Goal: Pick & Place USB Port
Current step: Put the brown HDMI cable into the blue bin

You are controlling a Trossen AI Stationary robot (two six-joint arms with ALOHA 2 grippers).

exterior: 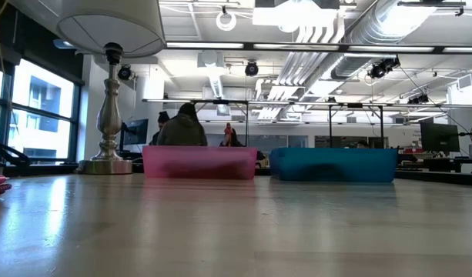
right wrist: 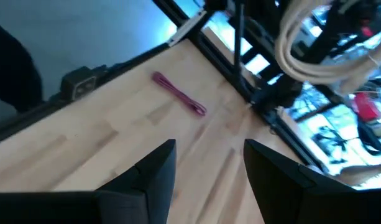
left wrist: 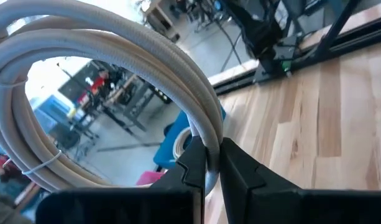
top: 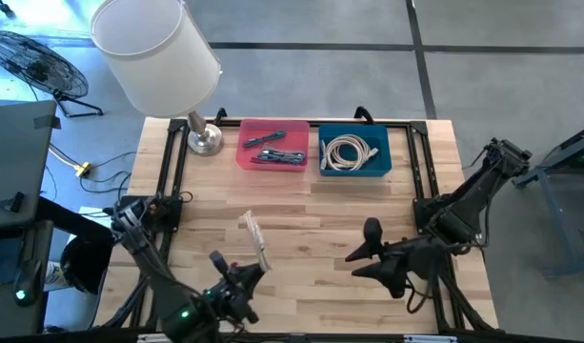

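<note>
1. Closest to the left wrist camera, a coiled white cable (left wrist: 115, 68) is pinched between the left gripper's (left wrist: 213, 163) two dark fingers (left wrist: 243, 171), lifted clear of the wooden table (left wrist: 314, 118).
2. From above, the same coil (top: 256, 239) shows edge-on as a pale strip at the left gripper (top: 242, 276), near the front edge of the table (top: 301, 214), left of centre.
3. On the right side of the table the right gripper (top: 368, 250) hovers with its fingers spread apart and nothing between them; its own camera shows the two fingers (right wrist: 150, 174) wide apart over bare wood.
4. A small pink cable (right wrist: 179, 94) lies flat on the table near the front left corner, seen in the right wrist view; the low view catches a pink bit at its far left, too little to identify.
5. At the back of the table a pink bin (top: 272, 146) holds dark cables (top: 272, 155).
6. Just beside it, a blue bin (top: 355, 152) holds another coiled white cable (top: 347, 152).
7. A table lamp (top: 156, 48) stands on its metal base at the back left corner.
8. Beyond the table, in the low view, people (exterior: 182, 127) sit with their backs to the camera.
</note>
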